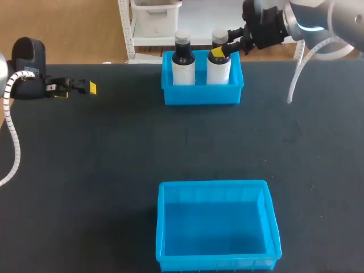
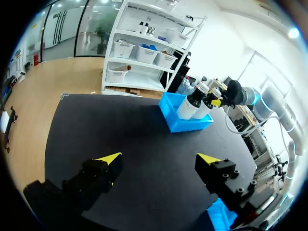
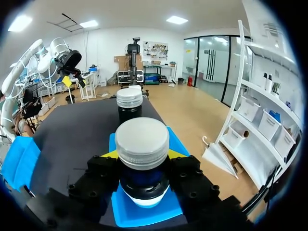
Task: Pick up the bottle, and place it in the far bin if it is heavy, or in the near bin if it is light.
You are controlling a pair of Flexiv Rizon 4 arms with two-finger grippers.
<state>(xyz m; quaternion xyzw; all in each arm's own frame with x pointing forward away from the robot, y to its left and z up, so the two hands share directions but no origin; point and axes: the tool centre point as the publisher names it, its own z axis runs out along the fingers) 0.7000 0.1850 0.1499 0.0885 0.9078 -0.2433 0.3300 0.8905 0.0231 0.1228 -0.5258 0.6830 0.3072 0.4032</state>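
From my console the table [image 1: 102, 159] reads as a flat, matte black sheet. The far bin [image 1: 202, 94], a rectangular tub of glossy bright blue plastic, sits at twelve o'clock; the near bin [image 1: 170, 227], the same moulded shape but larger in view, sits at six o'clock. The bottle [image 1: 219, 69] stands upright in the far bin's three o'clock half; it is a smooth white cylinder with a dark shoulder and a pale ribbed screw cap. A second bottle [image 1: 183, 65] of the same build stands just beside it at its nine o'clock.

My right gripper [image 1: 219, 52] comes in from two o'clock and is opening around the bottle's dark neck; in the right wrist view the blocky black fingers [image 3: 103, 175] flank it on both sides, under the round cap of the bottle [image 3: 142, 142].

My left gripper [image 1: 74, 87] hangs at ten o'clock, well apart from both bins; its wedge-shaped yellow tips stand wide apart over bare table, holding nothing.
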